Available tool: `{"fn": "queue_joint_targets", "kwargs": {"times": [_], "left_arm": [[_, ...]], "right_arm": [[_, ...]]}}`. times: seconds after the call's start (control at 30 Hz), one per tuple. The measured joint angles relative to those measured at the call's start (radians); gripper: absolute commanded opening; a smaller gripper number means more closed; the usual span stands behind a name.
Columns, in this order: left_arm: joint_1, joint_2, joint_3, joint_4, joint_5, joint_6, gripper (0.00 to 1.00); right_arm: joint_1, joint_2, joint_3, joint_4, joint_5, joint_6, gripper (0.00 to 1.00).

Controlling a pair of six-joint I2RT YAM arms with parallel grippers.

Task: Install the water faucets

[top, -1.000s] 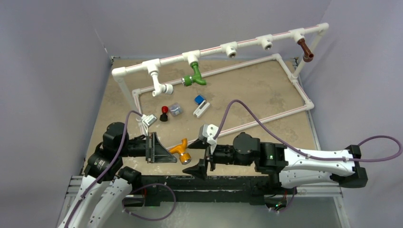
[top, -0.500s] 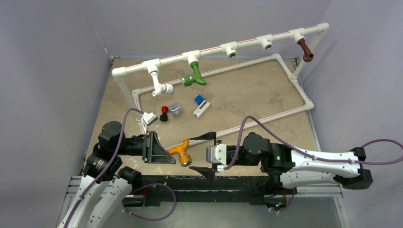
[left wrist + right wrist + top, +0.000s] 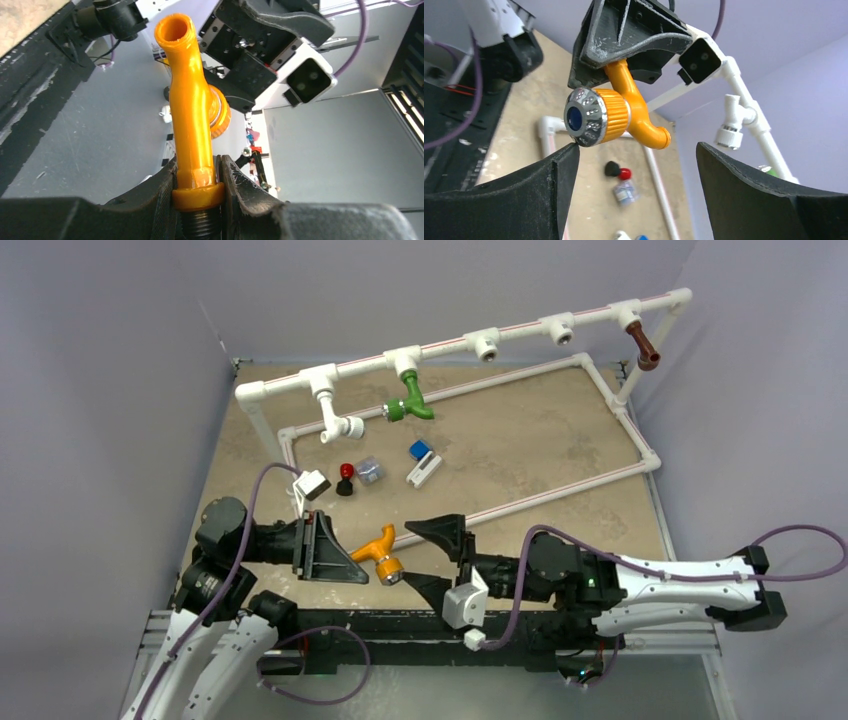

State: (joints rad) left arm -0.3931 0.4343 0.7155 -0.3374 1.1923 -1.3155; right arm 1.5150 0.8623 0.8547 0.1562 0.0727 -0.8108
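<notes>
left claw [image 3: 356, 562] clenched on the threaded end of the orange faucet [image 3: 192, 120], holding it in the air by the near edge of the desk [image 3: 520, 440]. silver cap end points at the right claw [image 3: 636, 147], which is released, fingers spread wide either side of the cap; one fingertip just beside it, contact unclear. green faucet [image 3: 412, 400] and brown faucet [image 3: 643, 345] sit in sockets on the white pipe frame [image 3: 520, 328].

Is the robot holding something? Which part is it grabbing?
Yes. The left gripper pinches the orange faucet at the collar by its threaded end. The right gripper is open, holding nothing.
</notes>
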Motion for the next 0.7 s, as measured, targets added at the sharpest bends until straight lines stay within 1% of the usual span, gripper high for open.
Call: {"fn": "queue_joint_targets", "kwargs": {"times": [0.13,0.3,0.6,0.7], "left_arm": [[-0.001,0.000,-0.002,0.064,0.035,-0.061,0.00],[-0.001,0.000,-0.001,0.089,0.057,-0.085,0.00],[-0.001,0.001,0.000,0.087,0.068,-0.088,0.00],[-0.001,0.001,0.001,0.085,0.070,-0.088,0.00]], "right_arm": [[0.019,0.018,-0.028,0.070,0.083,-0.152,0.82],[0.033,0.061,-0.045,0.140,0.167,-0.302,0.79],[0.111,0.101,-0.065,0.300,0.226,-0.493,0.67],[0.123,0.128,-0.071,0.328,0.225,-0.540,0.63]]}}
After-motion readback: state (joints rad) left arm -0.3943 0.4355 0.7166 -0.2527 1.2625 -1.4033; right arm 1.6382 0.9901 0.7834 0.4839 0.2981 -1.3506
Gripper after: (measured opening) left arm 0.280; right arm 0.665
